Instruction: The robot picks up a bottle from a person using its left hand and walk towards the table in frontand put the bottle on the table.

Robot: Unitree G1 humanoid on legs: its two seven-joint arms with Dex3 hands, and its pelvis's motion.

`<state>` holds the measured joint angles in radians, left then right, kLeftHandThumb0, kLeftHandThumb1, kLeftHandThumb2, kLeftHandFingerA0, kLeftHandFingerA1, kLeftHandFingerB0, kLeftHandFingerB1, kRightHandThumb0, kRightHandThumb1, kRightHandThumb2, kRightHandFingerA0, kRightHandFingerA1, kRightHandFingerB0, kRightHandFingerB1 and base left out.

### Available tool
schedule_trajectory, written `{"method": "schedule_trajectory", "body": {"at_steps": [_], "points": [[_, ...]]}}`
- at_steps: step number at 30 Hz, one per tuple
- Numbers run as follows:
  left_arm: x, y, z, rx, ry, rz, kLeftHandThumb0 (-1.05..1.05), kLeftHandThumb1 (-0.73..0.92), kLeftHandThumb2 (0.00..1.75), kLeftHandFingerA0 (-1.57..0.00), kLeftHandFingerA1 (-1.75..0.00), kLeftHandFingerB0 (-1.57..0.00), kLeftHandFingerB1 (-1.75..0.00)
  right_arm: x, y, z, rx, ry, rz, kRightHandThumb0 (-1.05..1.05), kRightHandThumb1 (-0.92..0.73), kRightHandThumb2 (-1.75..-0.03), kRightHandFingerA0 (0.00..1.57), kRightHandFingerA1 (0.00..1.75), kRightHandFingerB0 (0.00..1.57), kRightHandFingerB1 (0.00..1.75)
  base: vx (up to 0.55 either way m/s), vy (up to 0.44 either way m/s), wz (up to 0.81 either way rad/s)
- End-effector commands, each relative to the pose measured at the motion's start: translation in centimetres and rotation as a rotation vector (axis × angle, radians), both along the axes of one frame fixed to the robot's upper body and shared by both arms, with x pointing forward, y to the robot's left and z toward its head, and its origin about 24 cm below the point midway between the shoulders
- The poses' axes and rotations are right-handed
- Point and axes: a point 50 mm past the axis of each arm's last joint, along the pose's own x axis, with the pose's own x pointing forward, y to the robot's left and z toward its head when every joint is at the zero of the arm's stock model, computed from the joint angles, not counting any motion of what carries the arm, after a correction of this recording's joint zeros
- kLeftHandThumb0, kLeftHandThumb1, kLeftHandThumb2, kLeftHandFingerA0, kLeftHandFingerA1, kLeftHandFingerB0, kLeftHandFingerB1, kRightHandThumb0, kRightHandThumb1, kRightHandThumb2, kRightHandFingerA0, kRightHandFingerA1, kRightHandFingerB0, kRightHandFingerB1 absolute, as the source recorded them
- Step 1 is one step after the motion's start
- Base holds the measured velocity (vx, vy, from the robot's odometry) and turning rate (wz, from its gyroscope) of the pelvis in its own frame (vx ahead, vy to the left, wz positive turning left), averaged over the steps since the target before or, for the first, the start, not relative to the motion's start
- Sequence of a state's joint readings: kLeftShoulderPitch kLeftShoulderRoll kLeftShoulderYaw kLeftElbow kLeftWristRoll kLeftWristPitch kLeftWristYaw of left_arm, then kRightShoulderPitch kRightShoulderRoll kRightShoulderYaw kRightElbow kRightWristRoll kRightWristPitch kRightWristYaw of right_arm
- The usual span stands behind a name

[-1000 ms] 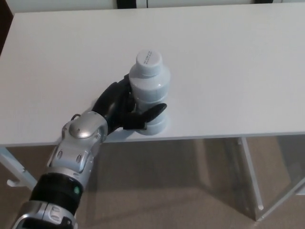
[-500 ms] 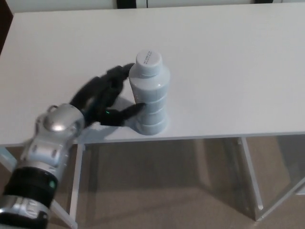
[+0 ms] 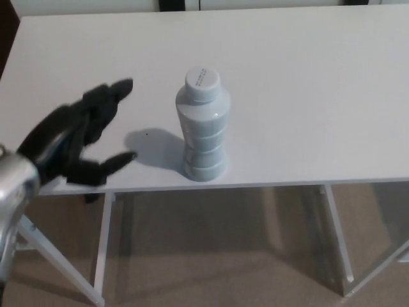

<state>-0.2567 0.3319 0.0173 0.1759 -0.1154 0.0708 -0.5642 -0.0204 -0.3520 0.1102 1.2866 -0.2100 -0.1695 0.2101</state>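
Where everything rests, table [image 3: 319,77]: the white top fills most of the head view; its front edge crosses the lower half, with pale legs [image 3: 335,236] and brown floor [image 3: 223,268] below.
Left arm [image 3: 9,185]: only a silver stretch of forearm shows, at the picture's left border, past the front edge near the front-left corner.
Left hand [image 3: 73,144]: over the front-left part of the table, well apart from the bottle and holding nothing.
Bottle [image 3: 203,128]: pale and ribbed, upright on its base, close to the front edge and a little left of that edge's middle; its shadow falls toward the hand.
Fingers [image 3: 108,96]: spread wide, the two long ones reaching toward the back edge, the thumb [image 3: 115,161] pointing at the bottle with bare tabletop between.
Cap [image 3: 202,83]: on, facing the camera.
Right hand: not in view.
Change: a second ago the fingers were wrapped round the bottle's lower body. Half a second ago they had loosened but lay against it. Now the hand is off it and drawn back leftward along the front edge.
Unchanged: the bottle keeps its spot and stays upright, so the release did not disturb it.
Meaning for the task: the placing looks done. What remains, as I judge it, is to take the arm fully clear without brushing the bottle, which stands rather near the edge.
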Motion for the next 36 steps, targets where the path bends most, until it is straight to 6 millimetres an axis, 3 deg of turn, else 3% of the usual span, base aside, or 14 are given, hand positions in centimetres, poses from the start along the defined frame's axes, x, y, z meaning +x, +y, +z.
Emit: {"method": "schedule_trajectory", "body": {"at_steps": [1, 3, 4, 5, 10, 11, 17, 18, 19, 22, 24, 31, 33, 36], "points": [[-11.7, -0.4, 3.8, -0.197, -0.198, -0.180, -0.79, 0.46, 0.86, -0.10, -0.28, -0.02, -0.24, -0.1, -0.9, 0.4, -0.012, 0.019, -0.013, -0.40, -0.71, -0.62, 0.61, 0.48, 0.53, 0.41, 0.00, 0.000, 0.00], [-14.0, -0.8, 4.7, -0.222, -0.224, -0.209, -0.77, 0.44, 0.84, -0.10, -0.35, -0.02, -0.28, -0.2, -1.1, 0.4, -0.021, 0.022, -0.023, -0.41, -0.72, -0.62, 0.62, 0.48, 0.52, 0.41, 0.00, 0.000, 0.00], [-15.9, -0.7, 5.7, -0.263, -0.251, -0.255, -0.36, 0.15, 0.82, 0.00, -0.49, -0.02, -0.50, -0.3, -1.1, 0.4, -0.027, 0.026, -0.022, -0.41, -0.72, -0.62, 0.66, 0.49, 0.54, 0.41, 0.00, 0.000, 0.00], [-17.2, -0.7, 6.3, -0.302, -0.258, -0.280, -0.72, 0.46, 0.55, -0.21, -0.29, -0.17, -0.32, -0.4, -1.2, 0.4, -0.030, 0.031, -0.037, -0.41, -0.71, -0.62, 0.65, 0.49, 0.54, 0.41, 0.00, 0.000, 0.00], [-19.6, 0.0, 6.9, -0.407, -0.302, -0.374, -0.65, 0.48, 0.56, -0.32, -0.31, -0.29, -0.31, -0.7, -1.3, 0.3, -0.049, 0.044, -0.045, -0.40, -0.72, -0.62, 0.66, 0.48, 0.55, 0.41, 0.00, 0.000, 0.00], [-20.7, 0.9, 6.6, -0.432, -0.247, -0.426, -0.72, 0.39, 0.79, -0.57, -0.51, -0.45, -0.45, -0.8, -1.4, 0.3, -0.054, 0.048, -0.050, -0.40, -0.72, -0.62, 0.68, 0.50, 0.56, 0.42, 0.00, 0.000, 0.00], [-22.9, 3.6, 4.9, -0.424, -0.078, -0.501, -0.70, 0.41, 0.81, -0.60, -0.54, -0.47, -0.47, -0.7, -1.5, 0.4, -0.051, 0.044, -0.051, -0.39, -0.72, -0.62, 0.67, 0.50, 0.55, 0.42, 0.00, 0.000, 0.00], [-22.8, 4.2, 2.4, -0.393, 0.053, -0.425, -0.47, 0.50, 0.56, -0.66, -0.42, -0.57, -0.38, -1.2, -1.5, 0.3, -0.051, 0.057, -0.051, -0.40, -0.72, -0.62, 0.65, 0.49, 0.55, 0.42, 0.00, 0.000, 0.00], [-23.3, 4.8, -1.3, -0.331, 0.259, -0.332, -0.47, 0.50, 0.56, -0.66, -0.42, -0.57, -0.38, -1.8, -1.3, 0.1, -0.050, 0.076, -0.051, -0.40, -0.72, -0.62, 0.65, 0.49, 0.55, 0.42, 0.00, 0.000, 0.00], [-23.9, 5.1, -2.5, -0.321, 0.333, -0.294, -0.47, 0.52, 0.56, -0.64, -0.41, -0.56, -0.37, -2.4, -1.3, -0.1, -0.052, 0.095, -0.055, -0.40, -0.72, -0.62, 0.66, 0.49, 0.55, 0.41, 0.00, 0.000, 0.00], [-23.8, 6.1, -9.5, -0.184, 0.494, -0.028, -0.47, 0.52, 0.56, -0.72, -0.44, -0.58, -0.39, -2.6, -1.3, -0.1, -0.056, 0.091, -0.054, -0.40, -0.71, -0.61, 0.66, 0.49, 0.54, 0.41, 0.00, 0.000, 0.00], [-23.1, 6.4, -12.8, -0.100, 0.557, 0.135, -0.47, 0.53, 0.57, -0.69, -0.45, -0.55, -0.39, -2.5, -1.3, -0.1, -0.049, 0.086, -0.053, -0.40, -0.71, -0.61, 0.66, 0.49, 0.55, 0.42, 0.00, 0.000, 0.00], [-19.2, 7.7, -16.5, 0.029, 0.588, 0.445, -0.60, 0.60, 0.59, -0.50, -0.48, -0.48, -0.38, -2.0, -1.1, -0.1, -0.068, 0.062, -0.058, -0.40, -0.71, -0.61, 0.67, 0.48, 0.54, 0.41, 0.00, 0.000, 0.00], [-18.9, 8.6, -16.8, 0.105, 0.580, 0.498, -0.56, 0.65, 0.60, -0.48, -0.51, -0.48, -0.40, -1.9, -1.0, -0.1, -0.060, 0.052, -0.061, -0.39, -0.70, -0.61, 0.68, 0.52, 0.54, 0.41, 0.00, 0.000, 0.00]]}}
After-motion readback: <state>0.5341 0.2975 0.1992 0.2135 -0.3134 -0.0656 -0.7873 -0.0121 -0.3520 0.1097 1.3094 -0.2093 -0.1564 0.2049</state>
